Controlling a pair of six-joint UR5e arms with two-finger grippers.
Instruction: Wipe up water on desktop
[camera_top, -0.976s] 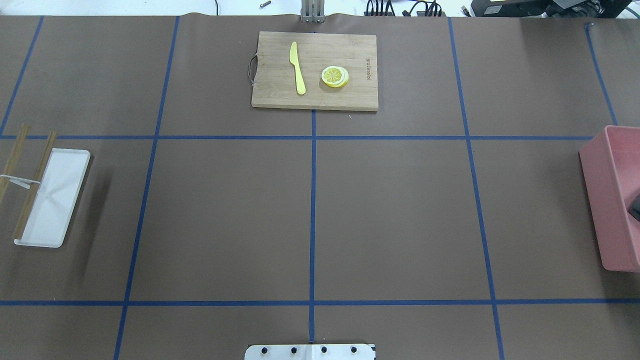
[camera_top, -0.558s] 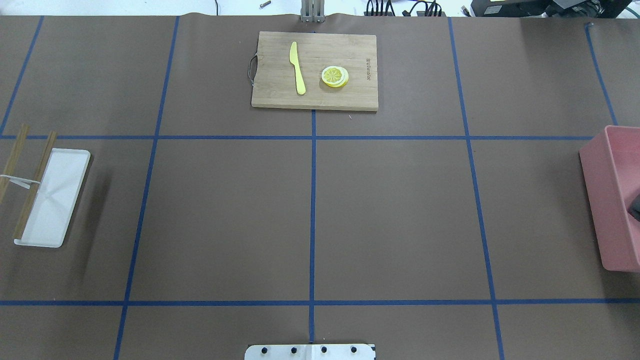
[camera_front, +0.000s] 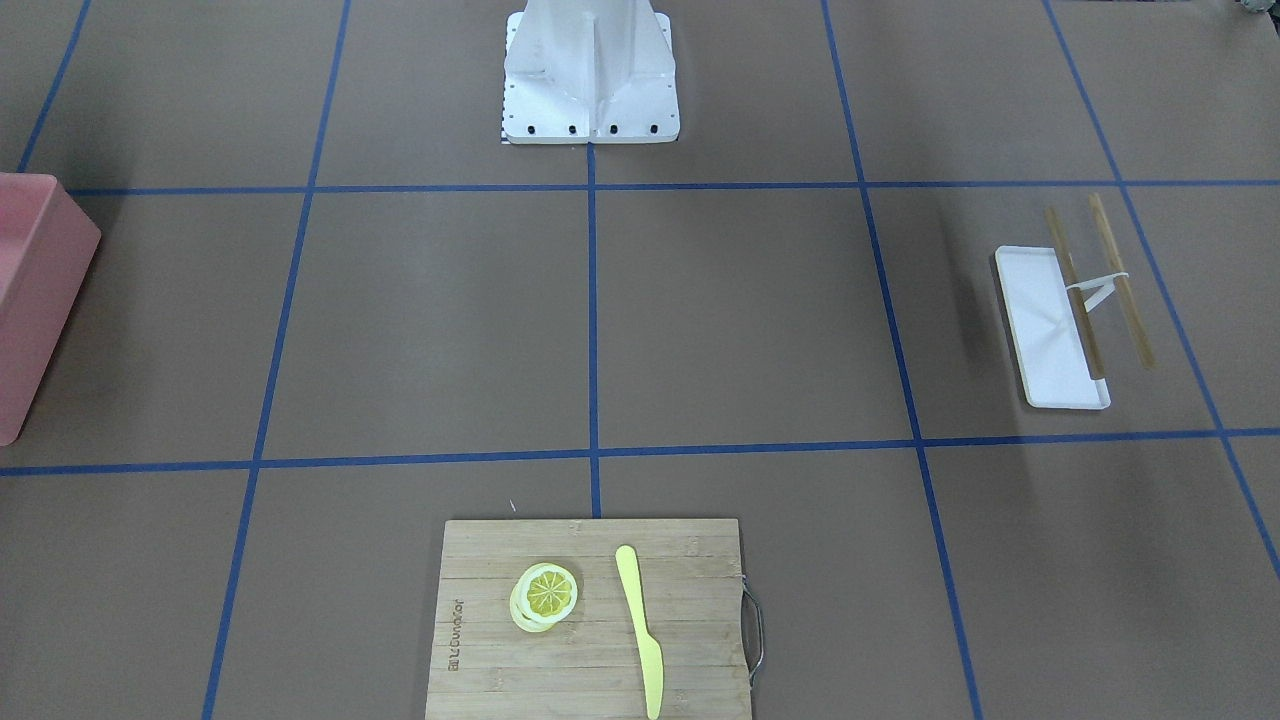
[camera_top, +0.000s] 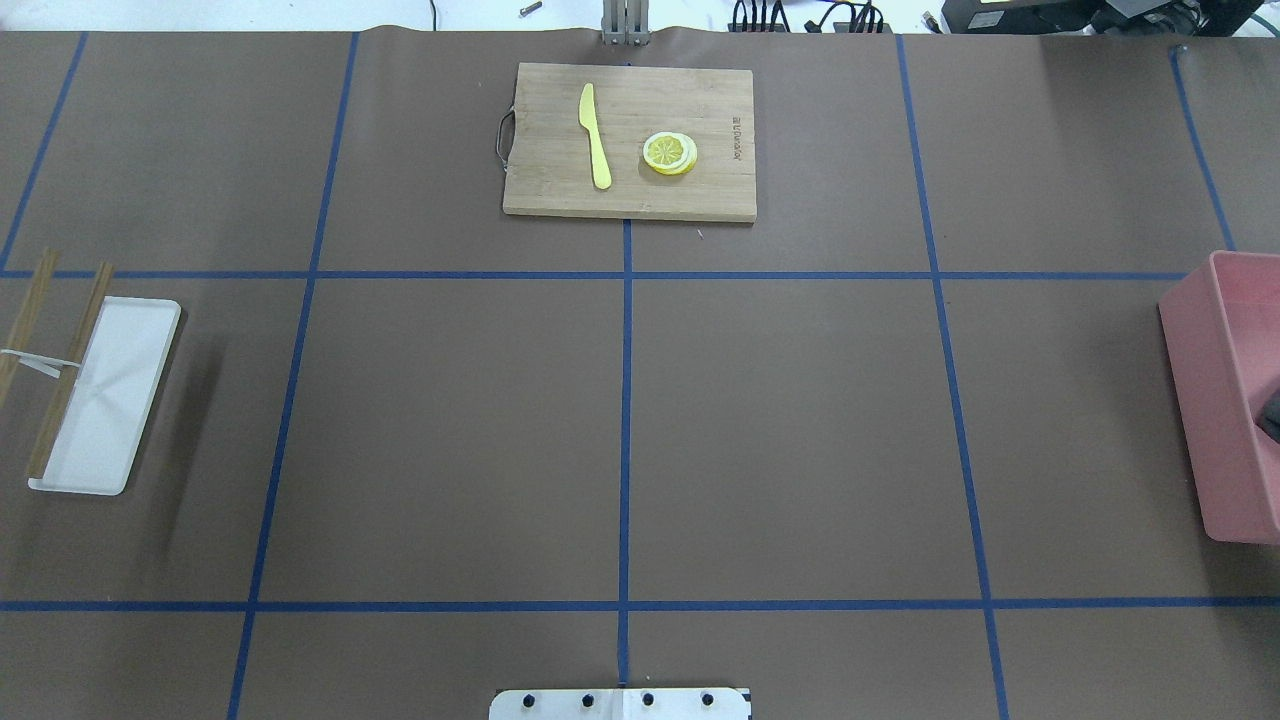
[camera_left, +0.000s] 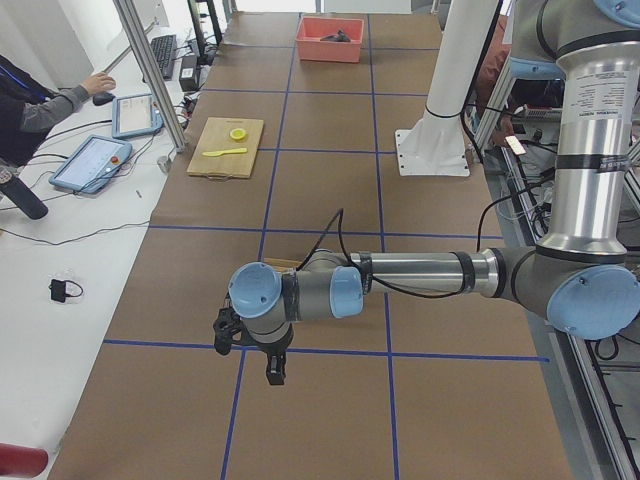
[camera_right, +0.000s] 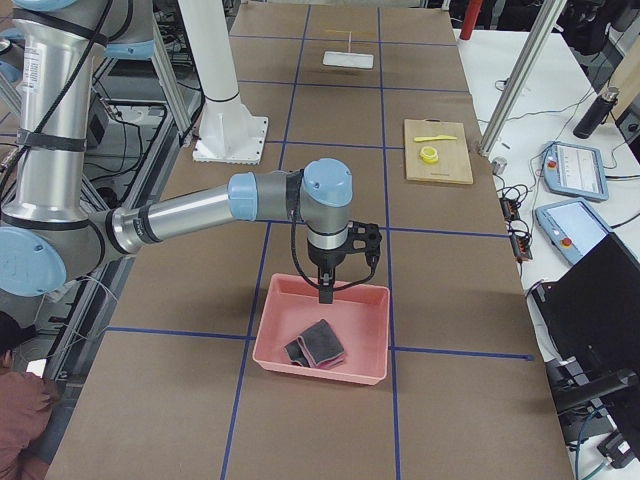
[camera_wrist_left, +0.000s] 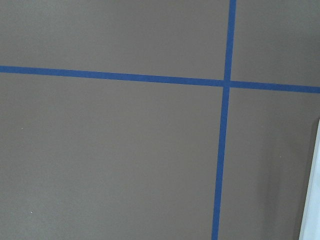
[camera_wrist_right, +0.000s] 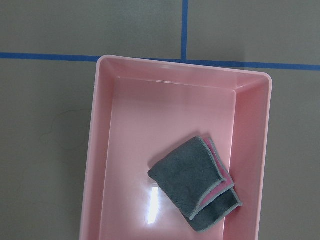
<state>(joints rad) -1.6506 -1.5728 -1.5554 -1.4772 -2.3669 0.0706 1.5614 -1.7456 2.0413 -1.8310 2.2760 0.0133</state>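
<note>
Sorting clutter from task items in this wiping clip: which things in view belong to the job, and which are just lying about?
Job, likely: desktop, grey folded cloth, pink bin holding it, right claw above that bin.

Lying about: cutting board, yellow knife, lemon slices, white tray, two wooden sticks.

No water is discernible.

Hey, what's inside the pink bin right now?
Inside the pink bin lies one folded grey cloth, a pink layer showing at its edge. Whatever is beneath the cloth is covered.
</note>
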